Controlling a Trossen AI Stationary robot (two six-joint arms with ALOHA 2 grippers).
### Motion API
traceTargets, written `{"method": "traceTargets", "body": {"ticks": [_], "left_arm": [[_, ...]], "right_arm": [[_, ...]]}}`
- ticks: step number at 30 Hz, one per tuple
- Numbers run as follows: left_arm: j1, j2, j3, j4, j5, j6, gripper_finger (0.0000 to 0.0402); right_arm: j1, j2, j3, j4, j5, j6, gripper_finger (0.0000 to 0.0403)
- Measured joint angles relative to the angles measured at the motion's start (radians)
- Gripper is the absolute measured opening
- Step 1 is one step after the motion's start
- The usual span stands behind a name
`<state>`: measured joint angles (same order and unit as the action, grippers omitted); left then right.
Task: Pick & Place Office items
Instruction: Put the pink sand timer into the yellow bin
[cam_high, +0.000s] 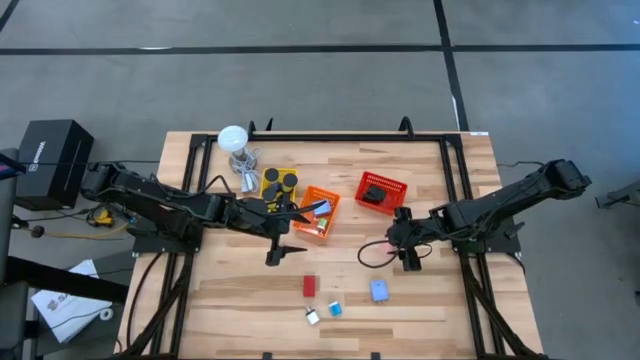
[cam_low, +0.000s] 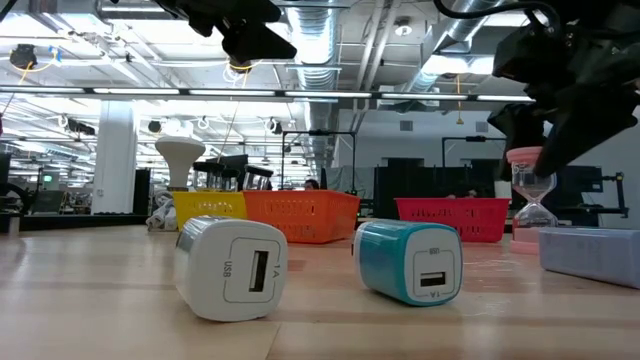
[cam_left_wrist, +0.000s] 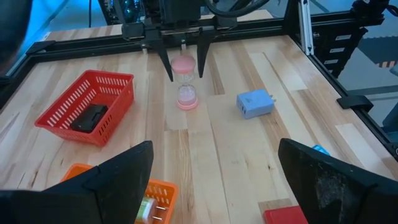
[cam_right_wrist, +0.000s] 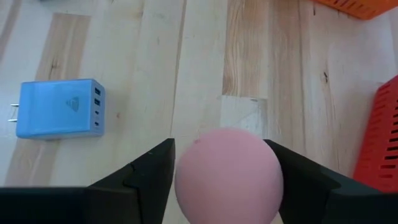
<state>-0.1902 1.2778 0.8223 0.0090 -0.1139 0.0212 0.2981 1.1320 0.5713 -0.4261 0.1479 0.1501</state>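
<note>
right tool (cam_left_wrist: 185, 65) straddling pink hourglass (cam_left_wrist: 185, 82) (upright), left tool (cam_high: 285, 233) spread wide

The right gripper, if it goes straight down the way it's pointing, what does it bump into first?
The pink hourglass. The right gripper points down with an open finger on either side of its top, so it would probably slide around it before reaching the table.

orange basket (cam_left_wrist: 158, 198): cut by edge | pink hourglass (cam_right_wrist: 229, 174): lower half hidden
</note>
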Motion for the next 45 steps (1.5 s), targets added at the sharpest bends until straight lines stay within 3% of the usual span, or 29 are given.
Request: {"method": "traceTargets", "body": {"ticks": [8,15,21,28,32,41,45], "left_arm": [[0.000,0.000,0.000,0.000,0.001,0.000,0.0342],[0.000,0.000,0.000,0.000,0.001,0.000,0.0342],[0.000,0.000,0.000,0.000,0.001,-0.002,0.0342],[0.000,0.003,0.000,0.017,-0.002,-0.053,0.0342],[0.000,0.064,0.000,0.091,-0.067,-0.059,0.0342],[0.042,0.331,0.000,0.473,-0.155,-0.104,0.0342],[0.075,0.411,-0.001,0.537,-0.198,-0.136,0.0342]], "right_arm": [[0.000,0.000,0.000,0.004,-0.020,0.000,0.0190],[0.000,0.000,0.000,0.072,-0.027,-0.002,0.0206],[-0.030,0.000,0.059,0.079,-0.048,-0.037,0.0188],[-0.088,0.011,0.150,0.075,-0.049,-0.166,0.0200],[-0.131,0.056,0.214,0.076,-0.061,-0.232,0.0191],[-0.202,0.244,0.370,0.064,-0.100,-0.344,0.0197],[-0.202,0.313,0.434,0.047,-0.105,-0.385,0.0192]]}}
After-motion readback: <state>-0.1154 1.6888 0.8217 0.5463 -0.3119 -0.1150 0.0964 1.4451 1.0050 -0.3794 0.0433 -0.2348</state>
